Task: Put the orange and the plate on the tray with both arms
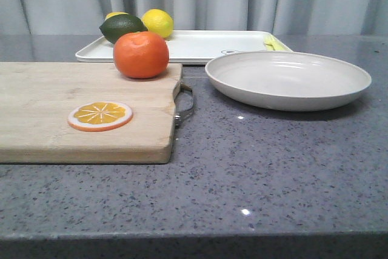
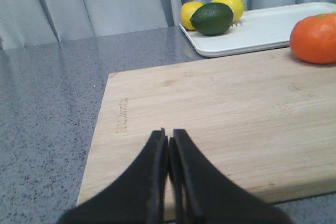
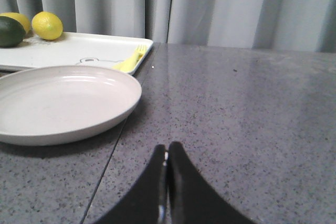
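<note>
Nothing is held yet: both the left gripper (image 2: 168, 136) and right gripper (image 3: 167, 149) are pressed together. The orange (image 1: 141, 54) sits upper left, the plate (image 1: 288, 79) right of centre, the tray (image 1: 200, 45) behind. Jaws should be opened wide before each approach.

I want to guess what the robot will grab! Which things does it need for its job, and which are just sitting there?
Needed for the job:
orange
plate
tray

Just lying about:
cutting board
orange slice
two lemons
dark green fruit
small yellow fork
</note>
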